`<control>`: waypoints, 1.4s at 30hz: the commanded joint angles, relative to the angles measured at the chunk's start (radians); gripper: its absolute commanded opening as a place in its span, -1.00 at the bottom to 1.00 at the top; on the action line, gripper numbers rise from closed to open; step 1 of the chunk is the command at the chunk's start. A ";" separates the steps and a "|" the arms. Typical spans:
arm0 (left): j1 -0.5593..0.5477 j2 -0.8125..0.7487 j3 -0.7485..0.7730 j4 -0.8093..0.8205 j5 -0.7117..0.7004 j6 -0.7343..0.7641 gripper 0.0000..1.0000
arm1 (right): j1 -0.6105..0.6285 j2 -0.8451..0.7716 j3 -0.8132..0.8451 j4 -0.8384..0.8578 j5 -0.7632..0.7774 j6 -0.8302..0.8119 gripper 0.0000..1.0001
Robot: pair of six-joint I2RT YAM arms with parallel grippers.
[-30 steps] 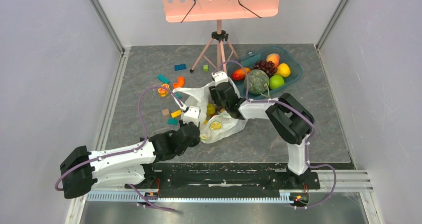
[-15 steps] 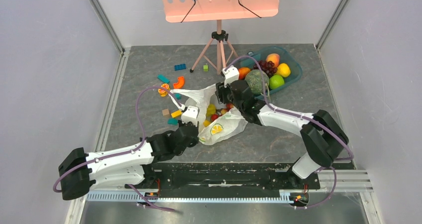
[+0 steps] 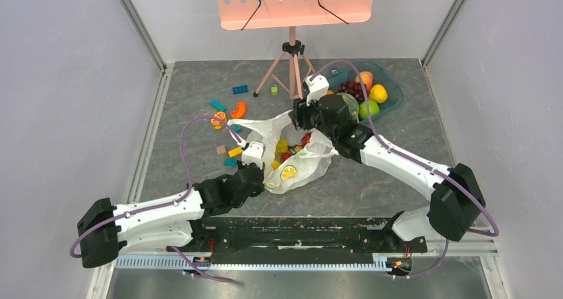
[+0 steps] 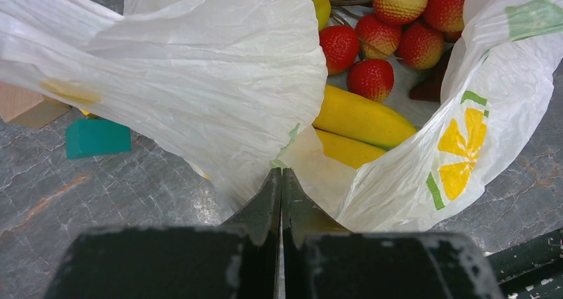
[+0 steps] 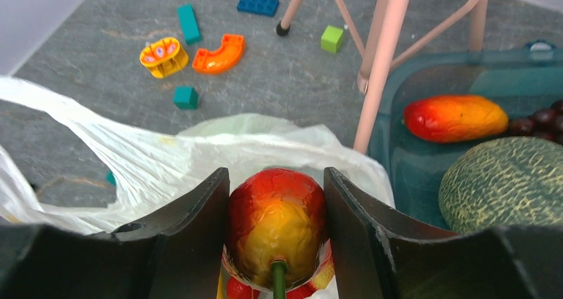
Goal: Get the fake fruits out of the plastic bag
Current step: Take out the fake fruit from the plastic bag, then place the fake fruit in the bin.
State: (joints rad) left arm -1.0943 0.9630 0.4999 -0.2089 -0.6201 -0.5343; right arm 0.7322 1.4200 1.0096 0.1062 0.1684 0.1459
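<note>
Grey marbled tabletop (image 3: 372, 179) carries the plastic bag (image 3: 302, 169), slumped between the arms. From overhead its contents are yellow and red specks. The left wrist view shows a banana bunch (image 4: 362, 116) and a red ball cluster (image 4: 398, 26) inside, with the left claw (image 4: 280, 179) pressed together on the bag's rim. The right wrist view shows the right claw (image 5: 275, 179) pinching a red-yellow fruit (image 5: 275, 236).

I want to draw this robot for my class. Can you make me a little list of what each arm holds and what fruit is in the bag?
Left end effector: shut, pinching the rim of the thin crinkly white plastic bag
Right end effector: shut on a glossy red-and-yellow round plastic fruit, above the bag
In the bag: yellow plastic banana bunch, cluster of small red balls
Teal plastic tray: holds a netted grey-green melon
</note>
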 commanded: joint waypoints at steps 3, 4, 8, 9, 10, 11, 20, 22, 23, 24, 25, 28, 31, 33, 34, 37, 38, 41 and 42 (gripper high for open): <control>0.005 -0.010 0.008 -0.010 -0.005 -0.038 -0.96 | -0.049 -0.036 0.124 -0.105 -0.082 0.032 -0.30; 0.005 -0.015 0.008 -0.013 -0.007 -0.037 -0.96 | -0.058 -0.042 0.124 -0.104 -0.085 0.036 -0.30; 0.005 -0.026 0.007 -0.025 -0.010 -0.036 -0.96 | -0.127 -0.065 0.114 -0.135 -0.109 0.054 -0.28; 0.005 -0.028 0.007 -0.027 -0.012 -0.035 -0.96 | -0.153 -0.069 0.107 -0.137 -0.114 0.059 -0.28; 0.004 -0.029 0.008 -0.029 -0.012 -0.033 -0.96 | -0.180 -0.074 0.102 -0.141 -0.118 0.064 -0.28; 0.004 -0.031 0.009 -0.032 -0.012 -0.032 -0.96 | -0.203 -0.080 0.097 -0.143 -0.122 0.065 -0.28; 0.015 -0.087 -0.019 -0.004 0.003 -0.009 -0.96 | -0.467 -0.098 0.036 -0.125 -0.155 0.104 -0.28; 0.019 -0.093 -0.022 -0.004 0.011 0.000 -0.96 | -0.518 -0.089 0.027 -0.114 -0.147 0.111 -0.28; 0.020 -0.093 -0.023 -0.004 0.015 0.005 -0.95 | -0.535 -0.080 0.026 -0.114 -0.138 0.112 -0.28; 0.021 -0.093 -0.024 -0.004 0.019 0.010 -0.96 | -0.553 -0.066 0.026 -0.114 -0.127 0.112 -0.29; 0.022 -0.092 -0.023 -0.004 0.022 0.013 -0.95 | -0.568 -0.050 0.033 -0.114 -0.117 0.114 -0.29; 0.023 -0.091 -0.025 -0.002 0.031 0.018 -0.94 | -0.599 0.014 0.056 -0.084 -0.089 0.113 -0.29; 0.024 -0.089 -0.025 0.002 0.033 0.011 -0.92 | -0.618 0.103 0.116 -0.083 -0.056 0.098 -0.27; 0.024 -0.090 -0.023 0.003 0.032 0.007 -0.90 | -0.625 0.164 0.167 -0.089 -0.031 0.075 -0.26; 0.024 -0.093 -0.022 0.003 0.032 0.008 -0.90 | -0.630 0.197 0.195 -0.096 -0.024 0.066 -0.25; 0.026 -0.096 -0.022 0.008 0.024 0.011 -0.91 | -0.639 0.282 0.268 -0.105 0.007 0.042 -0.25; 0.026 -0.097 -0.022 0.011 0.022 0.013 -0.91 | -0.642 0.308 0.297 -0.123 0.021 0.033 -0.25; 0.027 -0.095 -0.019 0.014 0.018 0.017 -0.93 | -0.646 0.367 0.350 -0.146 0.068 0.008 -0.25; 0.028 -0.094 -0.018 0.013 0.014 0.016 -0.93 | -0.649 0.386 0.370 -0.151 0.085 0.001 -0.26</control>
State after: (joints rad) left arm -1.0725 0.8799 0.4789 -0.2363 -0.5896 -0.5323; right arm 0.0948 1.7596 1.2808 -0.0391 0.1661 0.1974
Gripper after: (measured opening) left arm 0.042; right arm 0.536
